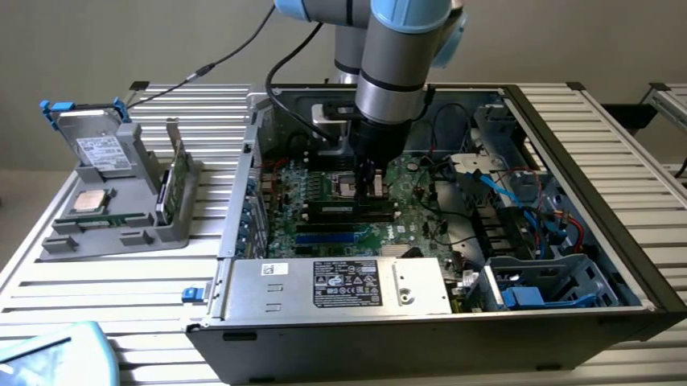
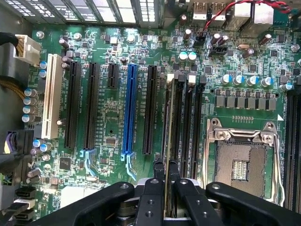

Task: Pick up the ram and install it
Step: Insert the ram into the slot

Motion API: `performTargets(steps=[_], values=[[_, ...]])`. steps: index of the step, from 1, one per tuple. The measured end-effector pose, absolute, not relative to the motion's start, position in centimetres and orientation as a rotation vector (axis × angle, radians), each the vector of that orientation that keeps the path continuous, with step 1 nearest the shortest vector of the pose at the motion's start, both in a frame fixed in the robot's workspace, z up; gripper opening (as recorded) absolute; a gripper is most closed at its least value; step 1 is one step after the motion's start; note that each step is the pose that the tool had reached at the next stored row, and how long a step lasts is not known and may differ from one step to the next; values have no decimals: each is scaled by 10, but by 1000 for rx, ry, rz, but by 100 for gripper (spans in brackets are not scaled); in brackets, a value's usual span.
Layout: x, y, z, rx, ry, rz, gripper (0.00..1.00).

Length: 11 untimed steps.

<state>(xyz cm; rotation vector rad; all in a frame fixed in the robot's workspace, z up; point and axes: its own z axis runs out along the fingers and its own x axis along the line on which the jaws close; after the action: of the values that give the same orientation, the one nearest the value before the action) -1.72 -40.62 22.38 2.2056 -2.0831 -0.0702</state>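
My gripper (image 2: 165, 165) is shut on the ram (image 2: 170, 117), a thin stick seen edge-on that runs out from between the two black fingers (image 2: 153, 188). The ram lies along the outermost of the black memory slots (image 2: 190, 122), beside the processor socket (image 2: 240, 165). I cannot tell whether it rests in the slot or hovers just above it. In the exterior view the gripper (image 1: 372, 183) reaches straight down into the open computer case, over the green motherboard (image 1: 322, 201) and just above the memory slots (image 1: 349, 211).
A grey holder (image 1: 134, 229) on the exterior view's left carries a silver hard drive (image 1: 96, 145) and a square processor chip (image 1: 88, 201). Inside the case are the power supply (image 1: 338, 285), blue and red cables (image 1: 536, 201) and a blue expansion slot (image 2: 129, 110).
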Motion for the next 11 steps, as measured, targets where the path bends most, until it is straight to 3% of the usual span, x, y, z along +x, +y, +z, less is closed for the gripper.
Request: performTargets(steps=[11], values=[[-17,-406,222,2226,-2057,-65,14]])
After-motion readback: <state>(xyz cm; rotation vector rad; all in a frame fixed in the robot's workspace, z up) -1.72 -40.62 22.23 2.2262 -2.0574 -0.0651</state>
